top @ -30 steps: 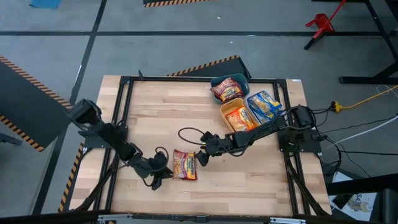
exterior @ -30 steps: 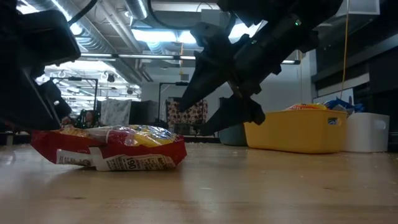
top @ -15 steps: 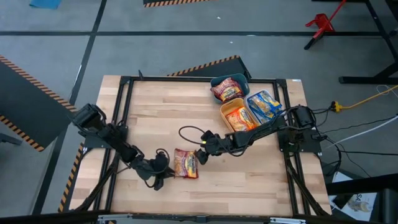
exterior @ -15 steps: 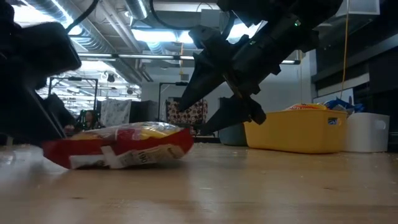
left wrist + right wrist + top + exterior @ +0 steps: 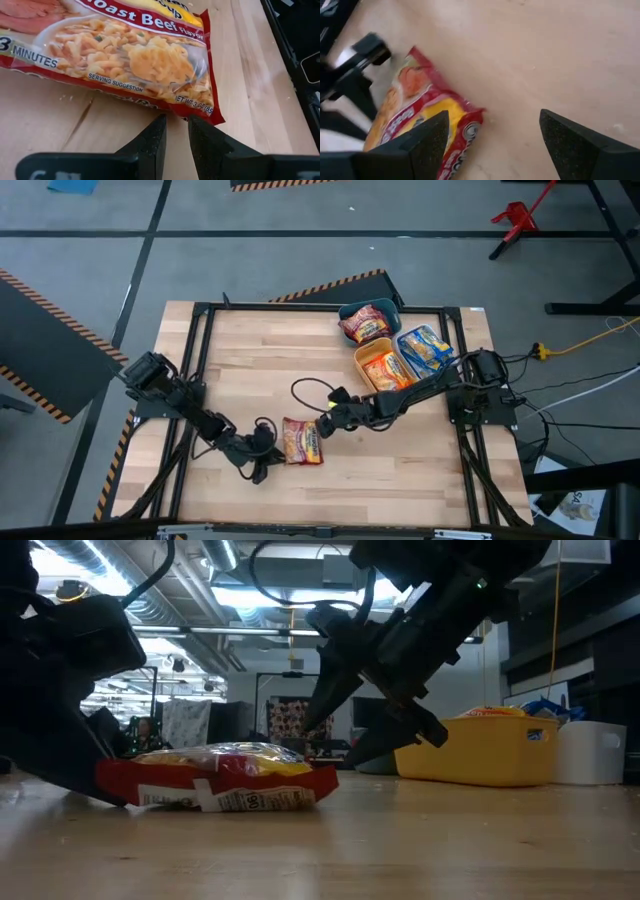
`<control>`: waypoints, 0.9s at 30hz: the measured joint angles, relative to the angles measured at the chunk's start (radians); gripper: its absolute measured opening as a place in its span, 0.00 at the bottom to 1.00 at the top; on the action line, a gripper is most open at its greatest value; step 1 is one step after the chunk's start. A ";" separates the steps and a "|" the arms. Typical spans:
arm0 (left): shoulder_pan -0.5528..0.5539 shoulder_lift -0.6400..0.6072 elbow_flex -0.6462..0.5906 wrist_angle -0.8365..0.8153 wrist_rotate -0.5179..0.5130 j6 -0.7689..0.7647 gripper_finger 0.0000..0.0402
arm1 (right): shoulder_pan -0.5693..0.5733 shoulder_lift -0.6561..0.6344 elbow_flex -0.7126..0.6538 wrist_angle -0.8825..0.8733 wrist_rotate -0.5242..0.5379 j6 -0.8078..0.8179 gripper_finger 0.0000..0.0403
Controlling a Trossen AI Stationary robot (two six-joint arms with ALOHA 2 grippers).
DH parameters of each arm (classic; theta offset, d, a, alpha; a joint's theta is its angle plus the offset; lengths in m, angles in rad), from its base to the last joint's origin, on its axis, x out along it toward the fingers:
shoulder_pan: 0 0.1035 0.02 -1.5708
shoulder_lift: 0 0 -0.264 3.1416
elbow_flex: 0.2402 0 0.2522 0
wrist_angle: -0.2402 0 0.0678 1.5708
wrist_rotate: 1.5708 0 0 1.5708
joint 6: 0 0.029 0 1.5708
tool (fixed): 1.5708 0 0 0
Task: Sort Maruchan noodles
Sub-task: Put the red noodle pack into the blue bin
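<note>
One dark red Maruchan packet [image 5: 302, 442] lies flat on the wooden table, also seen in the low view [image 5: 220, 780] and both wrist views [image 5: 125, 60] [image 5: 420, 130]. My left gripper [image 5: 264, 456] [image 5: 176, 122] sits low at the packet's left side, its fingers almost together. My right gripper [image 5: 326, 423] [image 5: 375, 735] hangs open just above the table at the packet's right, far corner, touching nothing. Other packets lie in the bins: dark red in the teal bin [image 5: 392, 308], orange in the yellow bin [image 5: 360, 362], blue-and-yellow in the white bin [image 5: 452, 340]. My left gripper meets the packet's left long edge [image 5: 172, 106], close to a corner, with the tips of its nearly shut fingers [image 5: 159, 125]. It comes in low and slanting down from the table's left. The packet lies flat on the table and is pushed, not pinched.
The three bins stand close together at the table's far right; in the low view the yellow bin [image 5: 480, 750] and the white bin [image 5: 595, 752] show behind the right arm. Bare wood stretches over the table's far left [image 5: 260, 350] and near right [image 5: 400, 470].
My left gripper has moved toward the table's right with its fingertips against the packet. The whole packet has slid flat a short way to the right, toward my right gripper. My right gripper has shifted slightly to the right and stayed open.
</note>
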 joint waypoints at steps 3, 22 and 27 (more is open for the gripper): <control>0.004 -0.016 0.000 -0.013 0.022 -0.040 0.19 | 0.000 0.000 0.000 -0.018 0.022 0.026 0.74; -0.015 -0.166 -0.002 0.002 -0.175 0.096 0.00 | 0.000 0.000 0.000 -0.023 0.031 0.000 0.74; -0.015 -0.078 -0.002 0.096 -0.161 0.098 0.00 | 0.000 -0.001 0.000 -0.027 0.013 -0.001 0.74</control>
